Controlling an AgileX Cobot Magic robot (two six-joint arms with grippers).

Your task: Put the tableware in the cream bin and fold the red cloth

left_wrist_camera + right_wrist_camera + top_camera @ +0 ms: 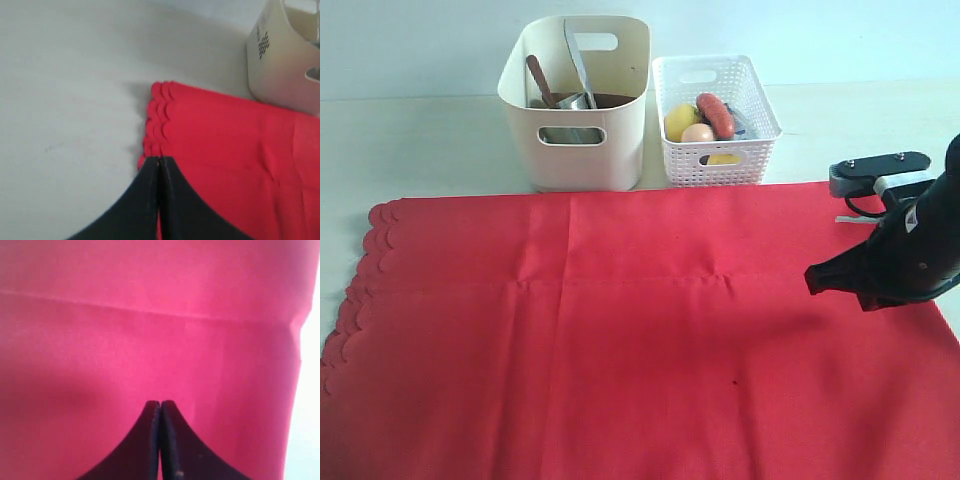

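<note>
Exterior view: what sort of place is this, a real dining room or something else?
Probably a robot test bench staged as a dining table: a plain pale table, a red cloth spread flat on it, a cream bin holding tableware, and the right gripper over the cloth.

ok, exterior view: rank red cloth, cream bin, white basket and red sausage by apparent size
1. red cloth, by far the largest
2. cream bin
3. white basket, side by side with the bin, so the comparison is fair
4. red sausage
</note>
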